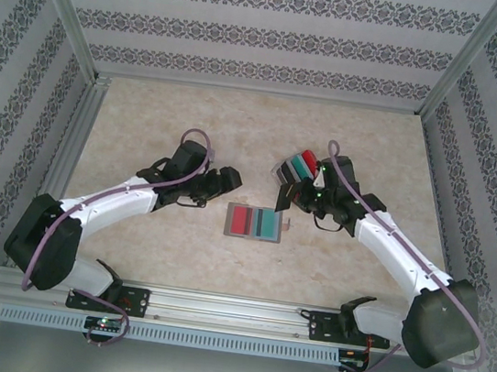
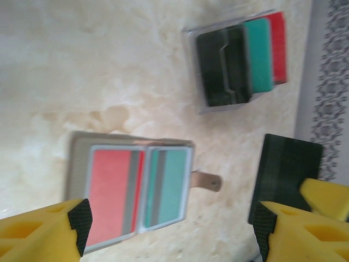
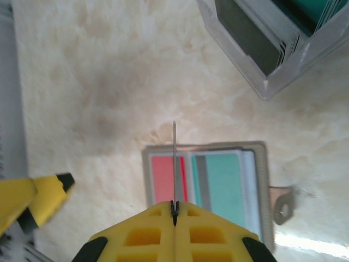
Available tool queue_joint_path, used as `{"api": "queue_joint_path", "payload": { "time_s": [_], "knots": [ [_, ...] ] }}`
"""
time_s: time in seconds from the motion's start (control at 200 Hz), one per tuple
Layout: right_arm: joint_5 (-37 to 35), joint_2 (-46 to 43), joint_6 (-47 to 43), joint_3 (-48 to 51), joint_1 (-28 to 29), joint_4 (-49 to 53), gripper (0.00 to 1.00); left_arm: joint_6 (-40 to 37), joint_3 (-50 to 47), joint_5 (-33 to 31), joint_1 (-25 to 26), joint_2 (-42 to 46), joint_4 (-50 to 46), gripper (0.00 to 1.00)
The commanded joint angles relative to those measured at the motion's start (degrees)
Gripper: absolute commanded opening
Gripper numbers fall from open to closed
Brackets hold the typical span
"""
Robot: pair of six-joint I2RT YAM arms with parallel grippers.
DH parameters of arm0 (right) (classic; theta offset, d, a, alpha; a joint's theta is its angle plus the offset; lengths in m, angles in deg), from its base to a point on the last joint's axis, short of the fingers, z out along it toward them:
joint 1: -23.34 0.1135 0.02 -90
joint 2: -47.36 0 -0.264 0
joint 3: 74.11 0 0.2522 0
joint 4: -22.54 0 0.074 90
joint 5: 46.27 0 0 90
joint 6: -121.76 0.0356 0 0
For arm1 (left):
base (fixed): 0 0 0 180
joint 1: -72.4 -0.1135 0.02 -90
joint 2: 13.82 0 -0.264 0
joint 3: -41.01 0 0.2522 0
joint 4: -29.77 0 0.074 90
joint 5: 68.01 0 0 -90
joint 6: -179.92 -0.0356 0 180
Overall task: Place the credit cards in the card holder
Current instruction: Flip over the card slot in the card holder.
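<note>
Fig.: card holder (image 1: 253, 223) lies open mid-table (image 1: 173, 259), red card (image 2: 109, 191) & teal card (image 2: 172, 183) in its panels. Left gripper (image 2: 170, 221) spread wide above it. Right gripper (image 3: 174, 206) pinches held card (image 3: 174, 158) edge-on. Spare cards (image 2: 257, 54) in clear tray (image 2: 203, 106), far right.

The card holder (image 2: 78, 164) lies open and flat on the table (image 1: 192, 123), near its middle. In the holder's left panel lies one card (image 2: 109, 191), in its right panel a second card (image 2: 172, 185). A strap (image 2: 207, 181) sticks out from the holder's right side. Behind the holder and to its right stands the card box (image 3: 294, 71) with the stacked cards (image 2: 256, 54) in it. The left gripper (image 1: 224, 181) is behind the holder to its left. The right gripper (image 3: 174, 206) is behind it to its right, before the box, with a third card (image 3: 174, 158) on edge in it.
</note>
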Motion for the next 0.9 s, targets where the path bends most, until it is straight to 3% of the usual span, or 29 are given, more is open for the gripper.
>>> {"api": "queue_joint_path", "payload": {
  "time_s": [0.0,0.634,0.894],
  "knots": [
    [-1.7,1.0,-10.1,3.0,1.5,1.8,0.00,-4.2,-1.6,-1.4,1.3,-0.5,-3.5,0.80],
    [-6.1,5.8,-14.7,10.1,4.6,-8.4,0.00,-4.0,-4.9,-1.1,2.9,-8.7,4.9,0.78],
    [-6.4,1.7,-13.9,13.7,4.9,-13.0,0.00,-3.6,-5.2,0.1,2.9,-11.8,7.5,0.74]
  ]
}}
